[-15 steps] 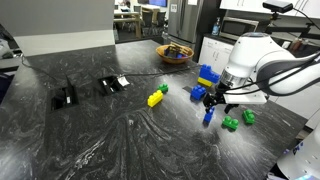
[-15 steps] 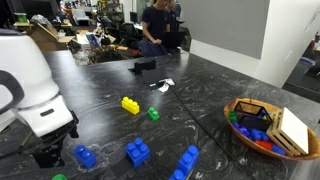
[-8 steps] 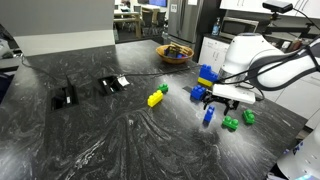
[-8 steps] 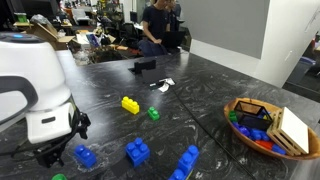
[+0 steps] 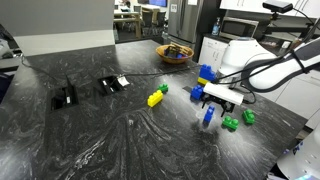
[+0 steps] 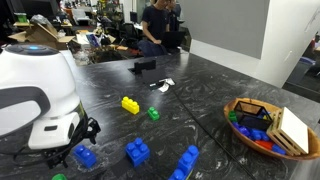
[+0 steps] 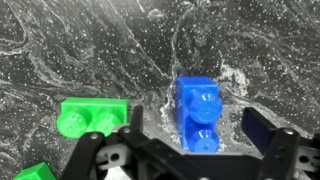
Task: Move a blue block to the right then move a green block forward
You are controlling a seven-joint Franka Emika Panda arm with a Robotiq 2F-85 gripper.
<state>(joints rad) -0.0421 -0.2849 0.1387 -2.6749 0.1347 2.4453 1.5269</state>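
The blue block [image 5: 208,116] is a slim dark-blue brick lying on the dark marble table [image 5: 110,135]. It also shows in an exterior view [image 6: 85,156] and in the wrist view [image 7: 198,110]. My gripper [image 5: 222,98] hovers just above it, open and empty, with its fingers [image 7: 198,122] on either side of the block and not touching it. The green block [image 5: 231,124] lies close beside the blue one and shows in the wrist view [image 7: 92,117].
A chunkier green brick [image 5: 248,117] lies beside the green block. A squat blue brick [image 5: 197,94], a blue-and-yellow stack [image 5: 208,74], a yellow brick [image 5: 157,97], a small green brick and a basket of bricks [image 6: 262,125] are nearby.
My gripper has moved down toward the blue block, which stays on the table. The other blocks have not moved.
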